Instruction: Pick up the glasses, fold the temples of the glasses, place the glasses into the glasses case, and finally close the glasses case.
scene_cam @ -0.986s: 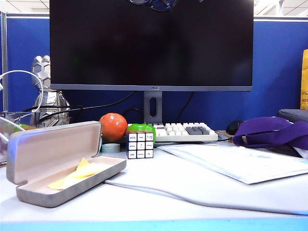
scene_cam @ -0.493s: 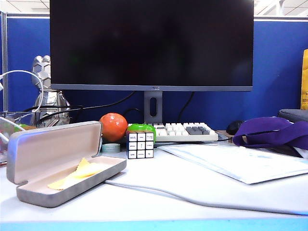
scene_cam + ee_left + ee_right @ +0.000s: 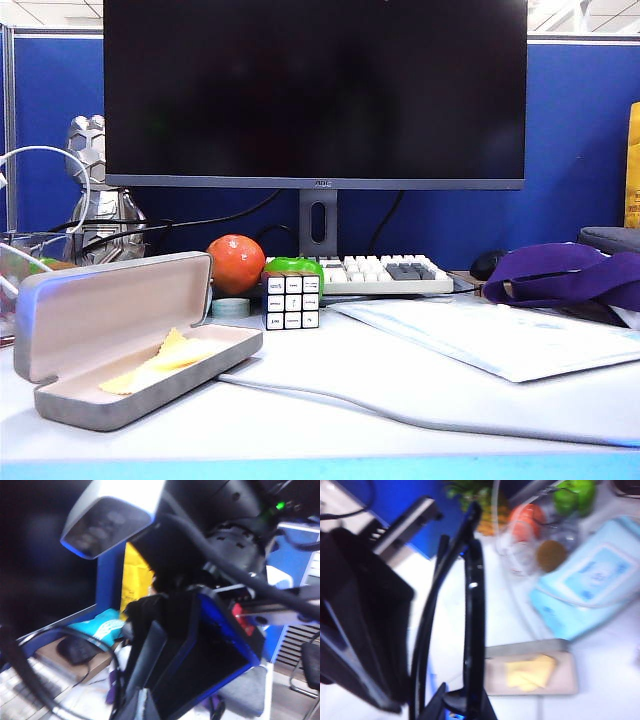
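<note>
The glasses case lies open at the table's front left, lid up, with a yellow cloth in its tray. No gripper and no glasses show in the exterior view. In the right wrist view the black glasses stand high above the case, and my right gripper is shut on the frame. One thin temple runs beside the frame. In the left wrist view my left gripper is a blurred tip close to the other arm's black and blue body. Its jaws are unreadable.
A large monitor stands behind a keyboard, an orange ball and a puzzle cube. A grey cable crosses the table. A flat pale packet and purple fabric lie at the right. A light blue packet lies beyond the case.
One second ago the glasses showed at the top edge of the exterior view; they have since risen out of it. The case and the cloth have not moved.
</note>
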Controlling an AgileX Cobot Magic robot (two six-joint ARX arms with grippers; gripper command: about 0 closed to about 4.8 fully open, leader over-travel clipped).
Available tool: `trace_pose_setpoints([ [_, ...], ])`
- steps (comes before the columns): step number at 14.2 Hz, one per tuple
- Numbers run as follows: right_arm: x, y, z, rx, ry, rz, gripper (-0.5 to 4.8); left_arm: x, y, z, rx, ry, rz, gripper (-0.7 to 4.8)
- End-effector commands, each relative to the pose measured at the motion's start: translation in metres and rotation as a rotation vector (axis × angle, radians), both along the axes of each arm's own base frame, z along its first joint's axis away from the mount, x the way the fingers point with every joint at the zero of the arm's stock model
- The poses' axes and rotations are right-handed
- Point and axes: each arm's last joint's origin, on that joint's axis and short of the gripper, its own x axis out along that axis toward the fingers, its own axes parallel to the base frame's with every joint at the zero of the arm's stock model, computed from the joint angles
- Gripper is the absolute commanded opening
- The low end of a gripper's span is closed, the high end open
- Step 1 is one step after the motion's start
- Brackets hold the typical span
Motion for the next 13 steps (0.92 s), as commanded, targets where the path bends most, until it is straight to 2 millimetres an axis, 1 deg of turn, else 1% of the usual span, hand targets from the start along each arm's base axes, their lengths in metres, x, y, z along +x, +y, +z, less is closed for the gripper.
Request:
trace_pose_setpoints([
  [1,0.001,-0.002,0.004,-0.087,-0.096,-0.102,-0.01,0.001,0.000,-0.002,0.006,0.018,0.016,-0.05],
  [3,0.003,-0.004,0.003,-0.162,-0.142,-0.179,-0.01,0.001,0.000,-0.002,0.006,0.019,0.012,-0.05],
  [5,0.005,-0.005,0.001,-0.224,-0.222,-0.177,-0.01,0.001,0.000,-0.002,-0.006,0.048,0.013,-0.05],
  [6,0.007,-0.004,-0.002,-0.249,-0.259,-0.148,-0.01,0.003,0.003,-0.005,-0.018,0.130,0.129,-0.05],
  [7,0.008,-0.004,-0.005,-0.280,-0.280,-0.136,-0.01,0.004,0.004,-0.009,-0.012,0.175,0.212,-0.05],
  [8,0.010,-0.004,-0.010,-0.330,-0.318,-0.104,-0.01,0.004,0.005,-0.011,-0.009,0.214,0.246,-0.05],
  [9,0.011,-0.003,-0.017,-0.360,-0.332,-0.065,-0.01,0.004,0.006,-0.012,-0.033,0.273,0.273,-0.05],
  [10,0.012,-0.003,-0.027,-0.391,-0.340,-0.016,-0.01,0.004,0.007,-0.014,-0.052,0.320,0.292,-0.05],
  [12,0.012,-0.002,-0.050,-0.452,-0.339,0.085,-0.01,0.003,0.010,-0.014,-0.070,0.369,0.355,-0.05],
  [13,0.013,-0.002,-0.065,-0.474,-0.303,0.105,-0.01,0.002,0.012,-0.015,-0.061,0.385,0.401,-0.05],
])
